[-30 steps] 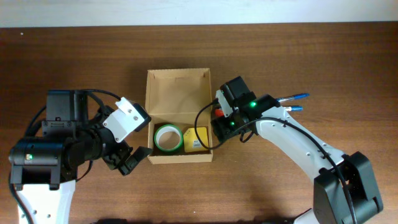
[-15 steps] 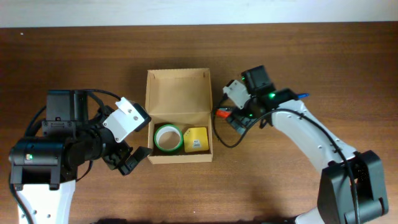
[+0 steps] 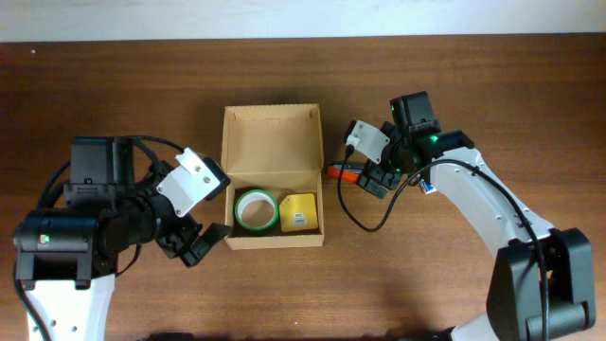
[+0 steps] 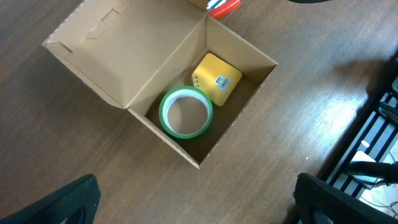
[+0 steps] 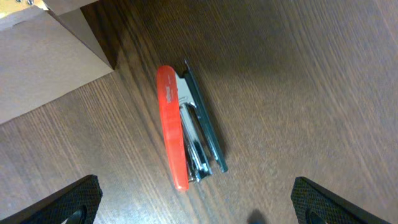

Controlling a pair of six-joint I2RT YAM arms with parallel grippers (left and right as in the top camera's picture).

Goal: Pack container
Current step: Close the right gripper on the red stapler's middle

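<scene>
The container (image 3: 273, 227) is a brown cardboard box with its flap lid (image 3: 271, 137) folded open at the back. Inside lie a green tape roll (image 3: 256, 209) and a yellow block (image 3: 299, 212). They also show in the left wrist view: box (image 4: 118, 50), roll (image 4: 185, 112), block (image 4: 216, 79). A red stapler (image 3: 343, 173) lies on the table just right of the box. My right gripper (image 3: 374, 178) hangs open and empty above the stapler (image 5: 186, 134). My left gripper (image 3: 199, 244) is open and empty at the box's front left.
The box's corner (image 5: 43, 56) lies at the upper left of the right wrist view, close to the stapler. A blue pen tip (image 3: 426, 187) peeks out under the right arm. Bare brown wood surrounds the box.
My right gripper has drawn back to the right, away from the box's right wall. The red stapler now lies uncovered on the table. The left arm has not moved.
</scene>
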